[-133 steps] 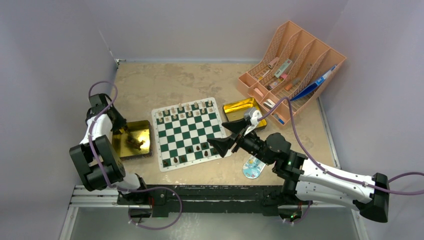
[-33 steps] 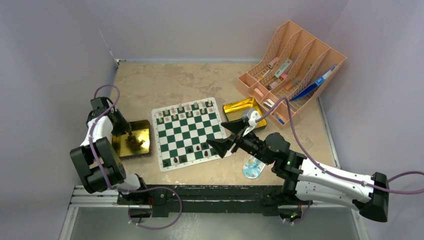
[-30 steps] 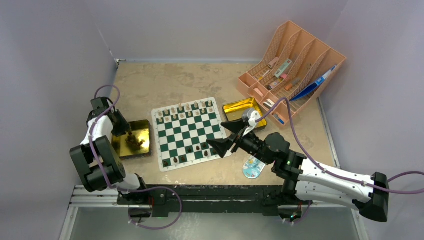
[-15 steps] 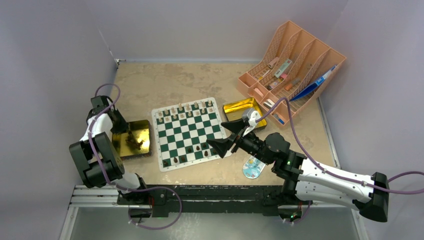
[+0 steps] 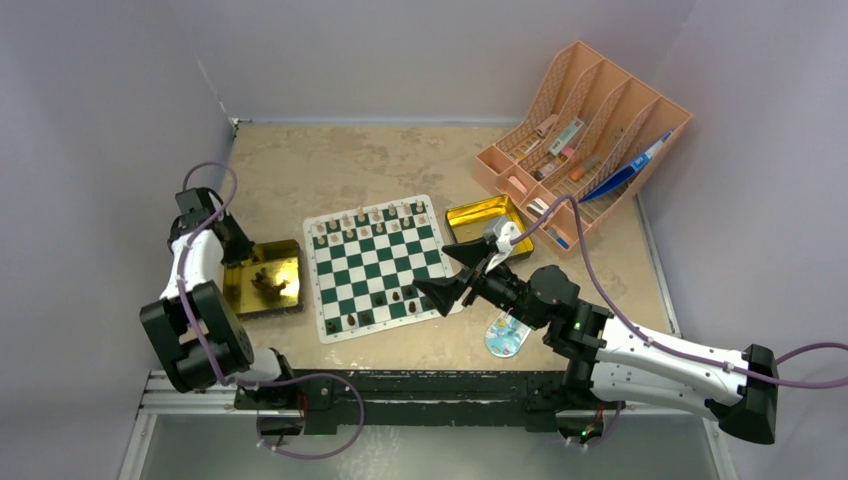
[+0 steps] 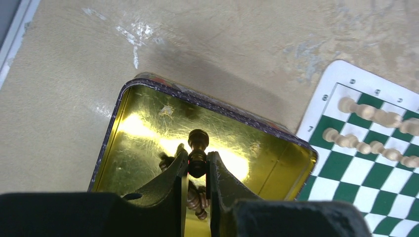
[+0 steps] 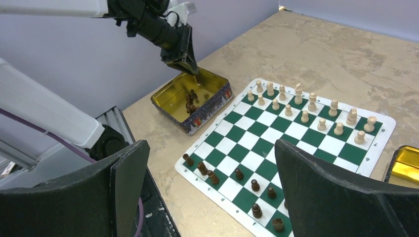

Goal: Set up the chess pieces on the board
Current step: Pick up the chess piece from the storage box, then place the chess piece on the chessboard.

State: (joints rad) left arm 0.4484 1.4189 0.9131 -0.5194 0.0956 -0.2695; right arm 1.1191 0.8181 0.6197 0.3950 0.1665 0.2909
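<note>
Chess pieces are about three quarters set up on the board, I think. The board lies flat in the middle of the table. Along its far side the light pieces stand in two full rows, so that side looks done. On the near side only some dark pieces stand on their squares, and many squares there are bare. A little of that side hides behind the right claw, so I cannot count them all.

More dark ones lie in a heap inside the gold tin, just left of the board. The left claw is over that tin. Its two fingers are squeezed tight on one dark piece, with its round top sticking out. It looks lifted off the heap, but I cannot be sure.

The right claw hangs over the near right part of the board. Its fingers are spread wide apart and hold nothing.

What is left: this dark piece needs a bare near square, and so do the ones in the tin. A second gold tin sits just right of the board. I cannot see well what is in it.
</note>
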